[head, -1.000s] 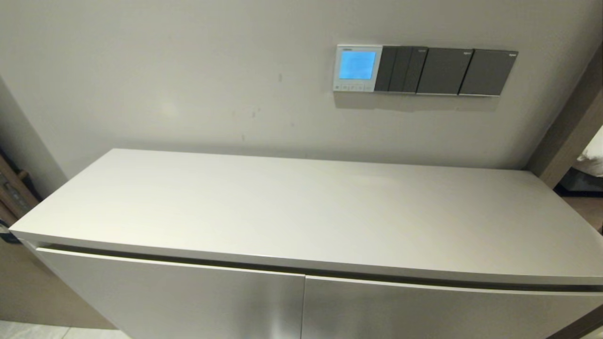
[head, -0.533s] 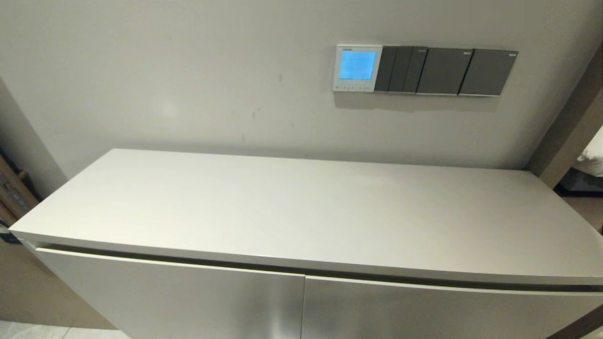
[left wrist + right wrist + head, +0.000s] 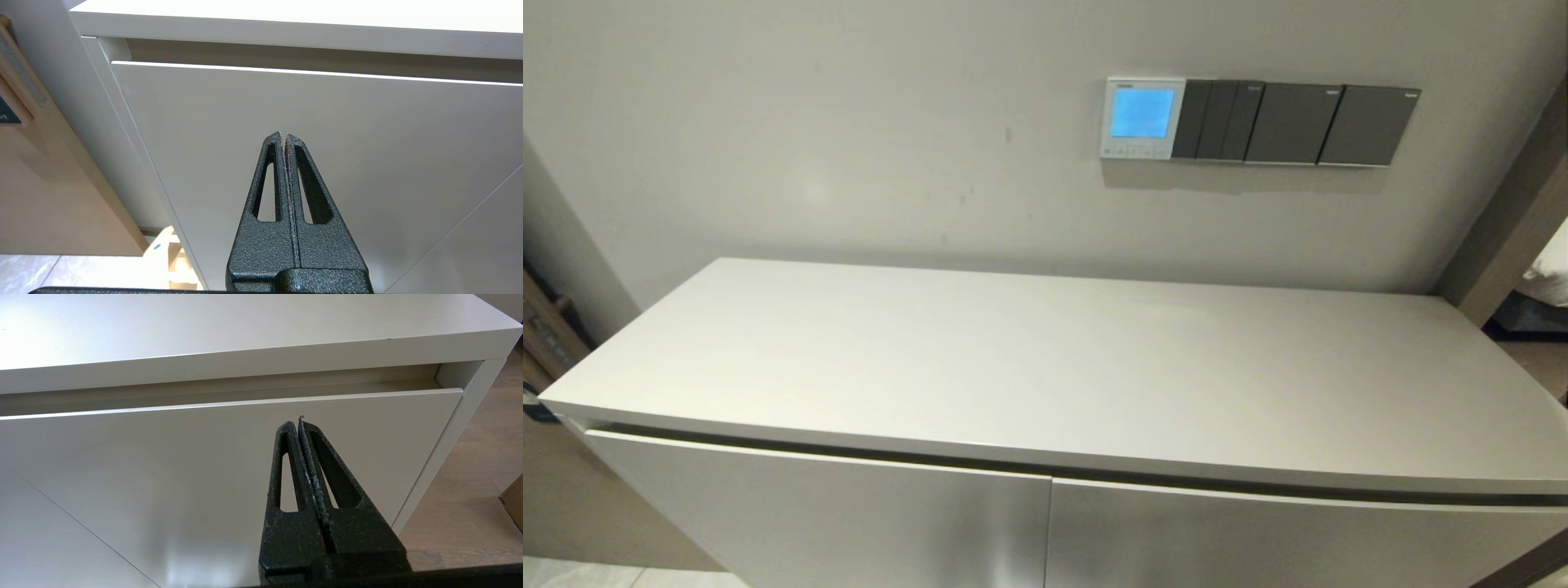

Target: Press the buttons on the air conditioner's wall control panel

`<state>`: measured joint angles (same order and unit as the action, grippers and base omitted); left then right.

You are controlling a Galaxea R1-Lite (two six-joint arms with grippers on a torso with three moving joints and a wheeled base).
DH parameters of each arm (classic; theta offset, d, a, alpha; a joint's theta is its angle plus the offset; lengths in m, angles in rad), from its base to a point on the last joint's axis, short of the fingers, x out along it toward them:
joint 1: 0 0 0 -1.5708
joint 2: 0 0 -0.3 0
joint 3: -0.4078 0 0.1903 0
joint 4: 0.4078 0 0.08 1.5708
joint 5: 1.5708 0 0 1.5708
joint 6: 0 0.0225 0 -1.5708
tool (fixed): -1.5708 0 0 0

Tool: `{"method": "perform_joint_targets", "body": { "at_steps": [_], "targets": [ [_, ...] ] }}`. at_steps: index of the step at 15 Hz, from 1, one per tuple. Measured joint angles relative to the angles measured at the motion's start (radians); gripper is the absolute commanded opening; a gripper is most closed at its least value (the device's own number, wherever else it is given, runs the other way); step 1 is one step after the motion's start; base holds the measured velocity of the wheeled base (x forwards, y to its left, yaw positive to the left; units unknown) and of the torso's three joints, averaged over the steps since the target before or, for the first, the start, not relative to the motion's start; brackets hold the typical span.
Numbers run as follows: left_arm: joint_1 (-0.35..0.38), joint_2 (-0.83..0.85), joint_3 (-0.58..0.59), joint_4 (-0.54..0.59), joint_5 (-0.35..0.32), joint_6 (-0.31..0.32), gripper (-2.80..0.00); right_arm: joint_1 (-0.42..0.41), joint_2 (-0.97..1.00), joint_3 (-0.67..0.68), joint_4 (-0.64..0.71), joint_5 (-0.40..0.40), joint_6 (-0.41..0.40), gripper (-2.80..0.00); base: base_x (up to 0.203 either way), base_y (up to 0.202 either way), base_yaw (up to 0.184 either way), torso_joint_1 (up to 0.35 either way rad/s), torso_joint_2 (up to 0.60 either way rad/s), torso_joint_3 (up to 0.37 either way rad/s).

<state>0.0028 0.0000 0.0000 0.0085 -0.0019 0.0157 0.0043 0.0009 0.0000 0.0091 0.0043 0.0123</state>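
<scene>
The air conditioner's wall control panel (image 3: 1143,118) is a small white square with a blue-lit screen, on the wall above the cabinet's right half. Its buttons (image 3: 1137,151) run in a row along its bottom edge. Neither gripper shows in the head view. My left gripper (image 3: 284,135) is shut and empty, low in front of the cabinet's left door. My right gripper (image 3: 297,424) is shut and empty, low in front of the cabinet's right door. Both are far below the panel.
Dark grey switch plates (image 3: 1294,124) sit directly right of the panel. A white cabinet (image 3: 1045,367) stands against the wall between me and the panel. A wooden door frame (image 3: 1511,220) is at the right; an open wooden door stands at the left.
</scene>
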Motion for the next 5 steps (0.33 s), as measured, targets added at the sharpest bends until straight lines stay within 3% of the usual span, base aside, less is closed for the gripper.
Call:
{"method": "perform_joint_targets", "body": {
  "at_steps": [5],
  "targets": [
    [0.0,0.0,0.0,0.001,0.0,0.0,-2.8,0.0,0.0,0.0,0.0,-0.002,0.001,-2.8,0.0,0.0,0.0,0.0,0.0,0.0]
  ]
}}
